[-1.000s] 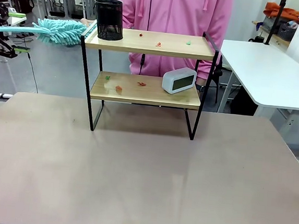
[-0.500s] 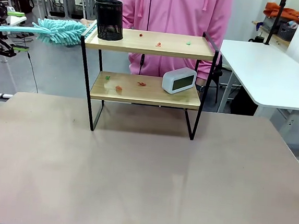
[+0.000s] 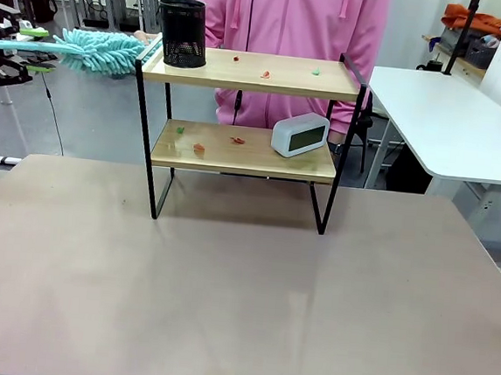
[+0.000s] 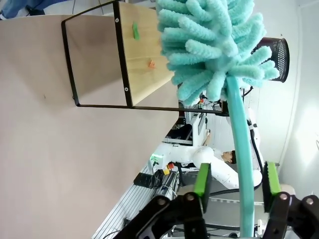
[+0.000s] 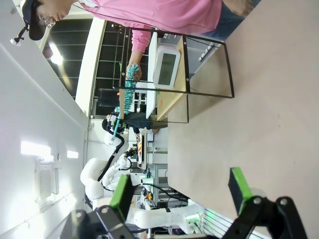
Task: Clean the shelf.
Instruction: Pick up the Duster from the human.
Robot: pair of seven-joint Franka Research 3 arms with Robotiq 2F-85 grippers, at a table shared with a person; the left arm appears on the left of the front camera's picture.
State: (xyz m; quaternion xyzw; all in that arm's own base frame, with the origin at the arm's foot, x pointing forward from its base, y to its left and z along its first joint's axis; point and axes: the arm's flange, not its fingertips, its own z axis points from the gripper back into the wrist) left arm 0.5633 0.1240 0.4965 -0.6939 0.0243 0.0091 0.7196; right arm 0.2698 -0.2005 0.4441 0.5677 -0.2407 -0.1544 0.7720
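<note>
Surface: one large beige bench [image 3: 224, 290], smooth and matt, cut off at the near edge of the front view.
Shelf: one small two-tier shelf [image 3: 242, 81] with two light wooden boards in a thin black metal frame on four legs. It stands at the far middle of the bench.
Upper board: one black mesh cylindrical pen cup [image 3: 182, 32] at the left end, and three small coloured scraps [image 3: 266, 74] (red, orange, green) spread to its right.
Lower board: three more scraps in the same colours on the left half. One white rounded digital clock [image 3: 300, 135] with a dark screen sits at the right end, turned at an angle. The scraps are too small to tell their material.
Duster: one teal fluffy duster [image 3: 100, 51], with a head of thick chenille strands on a slim smooth handle. It is held level in the air, the head just beside the shelf's top left corner.
Left pincer: left pincer [image 4: 237, 174] is closed about the duster's handle, a green pad on either side.
Right pincer: right pincer [image 5: 180, 189] is spread wide with nothing in it, over bare bench and well apart from the shelf.
Person: one person in a pink hooded top [image 3: 291, 24] stands behind the shelf, cut off at the top edge. One hand [image 5: 134, 73] is at the duster's head, mostly hidden by the strands in the front view, and its grip is hard to make out.
</note>
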